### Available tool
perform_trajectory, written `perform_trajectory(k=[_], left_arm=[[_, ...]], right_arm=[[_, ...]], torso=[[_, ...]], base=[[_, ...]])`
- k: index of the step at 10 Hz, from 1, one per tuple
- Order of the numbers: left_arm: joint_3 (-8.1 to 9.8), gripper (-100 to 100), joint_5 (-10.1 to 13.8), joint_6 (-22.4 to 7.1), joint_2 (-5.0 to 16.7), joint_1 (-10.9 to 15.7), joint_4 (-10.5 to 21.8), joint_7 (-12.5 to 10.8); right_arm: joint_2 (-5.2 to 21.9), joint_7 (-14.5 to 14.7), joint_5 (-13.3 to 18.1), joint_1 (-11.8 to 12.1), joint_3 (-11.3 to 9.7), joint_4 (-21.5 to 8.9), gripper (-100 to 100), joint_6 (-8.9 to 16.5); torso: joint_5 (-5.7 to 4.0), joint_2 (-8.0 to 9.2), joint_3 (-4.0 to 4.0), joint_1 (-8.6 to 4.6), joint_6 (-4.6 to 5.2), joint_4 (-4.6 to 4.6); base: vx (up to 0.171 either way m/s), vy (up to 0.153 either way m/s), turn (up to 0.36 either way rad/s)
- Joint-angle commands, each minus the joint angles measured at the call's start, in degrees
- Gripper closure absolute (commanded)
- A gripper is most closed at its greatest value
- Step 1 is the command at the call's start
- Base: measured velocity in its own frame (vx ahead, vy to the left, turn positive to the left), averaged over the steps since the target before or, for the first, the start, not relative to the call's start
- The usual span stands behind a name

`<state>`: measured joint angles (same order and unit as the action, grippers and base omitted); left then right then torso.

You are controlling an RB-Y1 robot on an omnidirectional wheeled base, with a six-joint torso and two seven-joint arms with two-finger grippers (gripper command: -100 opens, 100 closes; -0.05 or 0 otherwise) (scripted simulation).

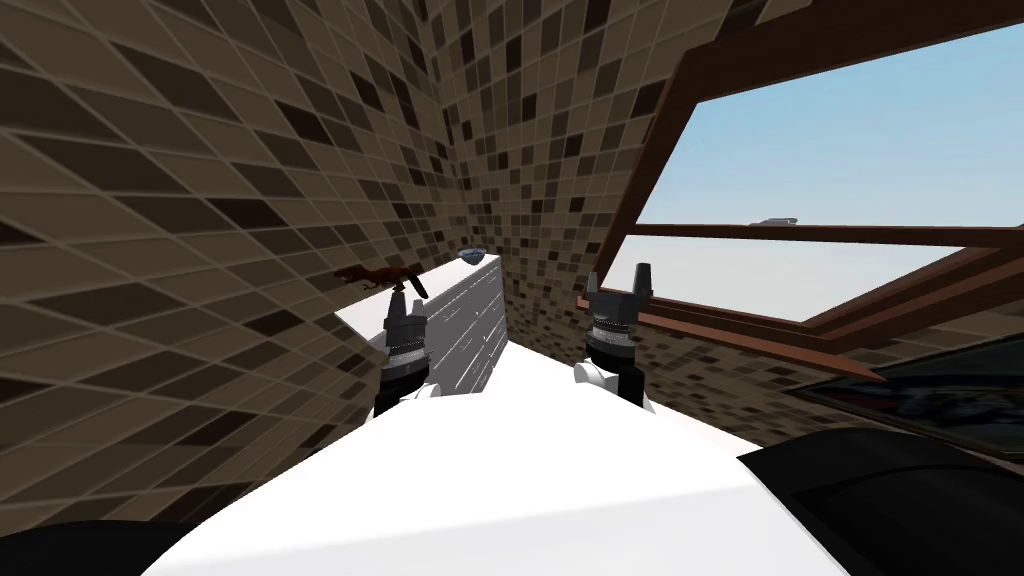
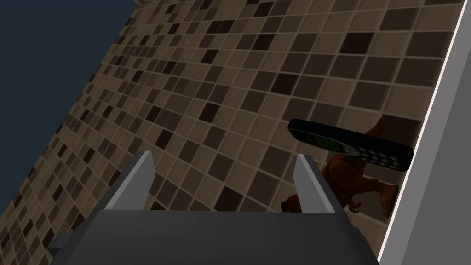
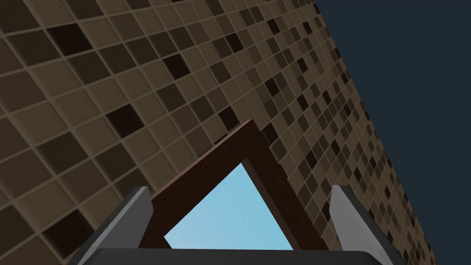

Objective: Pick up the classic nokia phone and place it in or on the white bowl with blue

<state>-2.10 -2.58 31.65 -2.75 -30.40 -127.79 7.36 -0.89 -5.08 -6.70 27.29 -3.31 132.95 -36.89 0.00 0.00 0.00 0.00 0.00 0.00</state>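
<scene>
The black, bar-shaped keypad phone (image 2: 349,145) sits outside the open left hand (image 2: 224,156), just beyond one finger. Its long axis runs toward the near edge of the white tabletop (image 1: 450,281), in front of a brown toy dinosaur (image 2: 354,184). The right hand (image 3: 239,188), also open, is farther off. The small bluish-white bowl (image 1: 474,255) sits at the tabletop's far end. I cannot tell whether the phone lies flat.

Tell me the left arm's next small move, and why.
Probably shift the left gripper sideways toward the phone, then advance. It stands open on nothing, and the phone lies off beyond one finger, by the dinosaur at the edge of the counter.
</scene>
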Motion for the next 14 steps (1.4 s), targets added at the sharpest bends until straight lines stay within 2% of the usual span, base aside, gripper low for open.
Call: perform_trajectory(k=[1, 2, 3, 5, 6, 8, 9, 12, 13, 14], left_arm=[[0.56, -100, -0.2, -0.1, 2.8, 0.0, 0.0, -0.4], [1.13, -100, -0.4, -0.3, 4.4, 0.0, 0.1, -0.7], [1.13, -100, -0.4, -0.3, 4.9, 0.0, 0.1, -0.7], [2.75, -100, -1.0, -0.7, 8.9, -0.2, 0.3, -1.7], [2.75, -100, -1.0, -0.7, 9.4, -0.2, 0.3, -1.7], [4.86, -100, -1.8, -1.3, 13.4, -0.4, 0.7, -2.9], [4.86, -100, -1.8, -1.3, 14.0, -0.4, 0.7, -2.9], [8.61, -100, -3.0, -2.4, 19.8, -0.9, 1.3, -5.2], [8.61, -100, -3.0, -2.4, 20.6, -0.9, 1.3, -5.2], [9.94, -100, -3.5, -2.8, 22.8, -1.1, 1.6, -6.0]], right_arm=[[0.0, 0.0, 0.0, 0.0, 0.0, 0.0, 0, 0.0], [0.0, 0.0, 0.0, 0.0, 0.0, 0.0, 0, 0.0], [0.0, 0.0, 0.0, 0.0, 0.0, 0.0, 0, 0.0], [0.0, 0.0, 0.0, 0.0, 0.0, 0.0, 0, 0.0], [0.0, 0.0, 0.0, 0.0, 0.0, 0.0, 0, 0.0], [0.0, 0.0, 0.0, 0.0, 0.0, 0.0, 0, 0.0], [0.0, 0.0, 0.0, 0.0, 0.0, 0.0, 0, 0.0], [0.0, 0.0, 0.0, 0.0, 0.0, 0.0, 0, 0.0], [0.0, 0.0, 0.0, 0.0, 0.0, 0.0, 0, 0.0], [0.0, 0.0, 0.0, 0.0, 0.0, 0.0, 0, 0.0]], torso=[[0.0, 0.0, 0.0, 0.0, 0.0, 0.0], [0.0, 0.1, 0.05, 0.01, 0.0, 0.02], [0.0, 0.2, 0.11, 0.0, 0.0, 0.04], [0.0, 0.24, 0.13, 0.01, 0.0, 0.05], [0.0, 0.36, 0.21, 0.01, 0.0, 0.08], [0.0, 0.28, 0.16, 0.01, 0.0, 0.06], [0.01, 0.38, 0.21, 0.04, 0.0, 0.08], [0.0, 0.41, 0.24, 0.01, 0.0, 0.09], [0.0, 0.53, 0.31, -0.01, 0.0, 0.12], [0.0, 0.44, 0.27, 0.0, 0.0, 0.11]], base=[[-0.032, -0.004, -0.018], [-0.061, -0.009, -0.025], [-0.046, -0.006, -0.008], [-0.084, -0.005, -0.028], [-0.07, -0.004, -0.009], [-0.084, -0.002, -0.026], [-0.081, 0.004, -0.017], [-0.112, -0.006, -0.04], [-0.106, -0.005, -0.008], [-0.101, 0.009, -0.028]])
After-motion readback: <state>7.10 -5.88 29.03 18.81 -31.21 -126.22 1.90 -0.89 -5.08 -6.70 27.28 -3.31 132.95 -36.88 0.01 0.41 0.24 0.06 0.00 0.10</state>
